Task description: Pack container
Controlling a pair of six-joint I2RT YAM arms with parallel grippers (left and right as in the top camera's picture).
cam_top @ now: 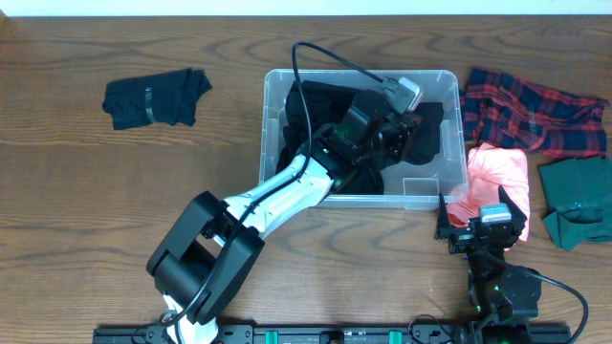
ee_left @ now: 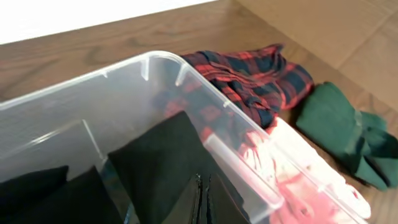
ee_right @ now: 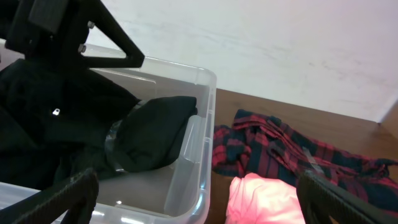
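Note:
The clear container (cam_top: 266, 115) stands at the table's middle with black clothes (cam_top: 325, 105) in it. My left gripper (cam_top: 413, 126) reaches inside over its right half. In the left wrist view the fingers (ee_left: 204, 199) are shut together just above a black garment (ee_left: 161, 162), next to the container's wall (ee_left: 236, 158). My right gripper (cam_top: 480, 204) is open and empty at the container's front right corner (ee_right: 193, 162), over the edge of a pink garment (cam_top: 497, 167). Its fingers (ee_right: 199, 199) show at both sides of the right wrist view.
A red plaid garment (cam_top: 535, 110) lies right of the container, also in the left wrist view (ee_left: 261, 74) and the right wrist view (ee_right: 280, 149). A green garment (cam_top: 579, 196) lies at the far right. A black garment (cam_top: 153, 97) lies at the far left.

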